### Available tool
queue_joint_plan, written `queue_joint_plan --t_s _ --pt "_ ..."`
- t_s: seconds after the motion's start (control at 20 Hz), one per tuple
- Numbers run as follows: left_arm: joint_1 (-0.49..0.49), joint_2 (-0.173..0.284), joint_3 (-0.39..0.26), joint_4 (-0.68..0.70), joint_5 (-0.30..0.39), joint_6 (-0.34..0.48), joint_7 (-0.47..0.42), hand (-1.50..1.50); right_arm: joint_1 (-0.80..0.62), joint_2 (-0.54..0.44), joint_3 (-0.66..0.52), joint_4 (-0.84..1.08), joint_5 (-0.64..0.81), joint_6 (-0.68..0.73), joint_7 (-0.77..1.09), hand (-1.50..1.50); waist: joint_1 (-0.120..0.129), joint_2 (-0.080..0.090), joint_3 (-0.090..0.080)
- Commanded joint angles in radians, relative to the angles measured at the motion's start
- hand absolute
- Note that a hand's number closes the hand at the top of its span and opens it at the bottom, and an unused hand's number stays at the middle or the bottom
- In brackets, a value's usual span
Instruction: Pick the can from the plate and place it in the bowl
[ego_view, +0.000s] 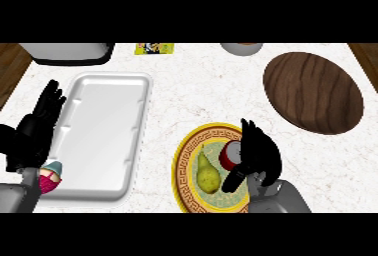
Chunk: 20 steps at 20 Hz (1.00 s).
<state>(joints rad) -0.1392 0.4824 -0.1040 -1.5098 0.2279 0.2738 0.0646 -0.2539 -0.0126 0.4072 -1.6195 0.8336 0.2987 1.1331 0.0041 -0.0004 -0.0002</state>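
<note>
The fingers (255, 134) of the right hand (258, 152) reach up past the can (232, 154), and the thumb (235, 179) reaches down along its near side, so the hand looks still open over it, and most of the can is hidden beneath the black palm. Only the can's red side and pale end show, poking out to the left of the hand. It sits on the yellow-rimmed plate (186, 145), right of the plate's middle, with a pear (207, 172) lying just beside it on the left. The can's long axis cannot be judged with so little of it visible.

The bowl (314, 92), dark and wooden, lies up and to the right of the plate, well apart from it, on the same side as the right hand. That makes this hand the nearer 1 for the transfer; I judge the coming move to be a grasp and lift, then a carry away from the robot and to the right.

The left hand (40, 125) rests at the view's left edge, fingers straight and relaxed, beside a white tray (96, 145).
</note>
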Motion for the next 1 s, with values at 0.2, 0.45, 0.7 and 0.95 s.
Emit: queue_joint_plan --t_s 0.2,0.45,0.7,0.95 --pt "0.052 0.007 0.041 -0.043 -0.014 -0.039 0.004 0.00 -0.016 0.012 -0.027 0.125 0.006 -0.071 0.098 -1.50 0.005 0.000 0.000" --pt "-0.002 -0.049 0.066 -0.010 -0.060 -0.059 0.025 0.00 -0.014 -0.008 -0.078 0.182 -0.038 -0.040 -0.091 1.50 -0.002 0.000 0.000" --pt "0.022 -0.112 0.046 0.055 -0.103 -0.052 -0.064 0.00 -0.131 -0.004 -0.102 0.307 -0.064 -0.117 -0.111 1.50 -0.001 0.002 0.000" --pt "0.013 -0.090 0.103 0.004 -0.102 -0.098 0.011 0.00 -0.104 0.012 -0.045 0.284 -0.018 -0.183 -0.077 1.50 -0.001 0.000 0.000"
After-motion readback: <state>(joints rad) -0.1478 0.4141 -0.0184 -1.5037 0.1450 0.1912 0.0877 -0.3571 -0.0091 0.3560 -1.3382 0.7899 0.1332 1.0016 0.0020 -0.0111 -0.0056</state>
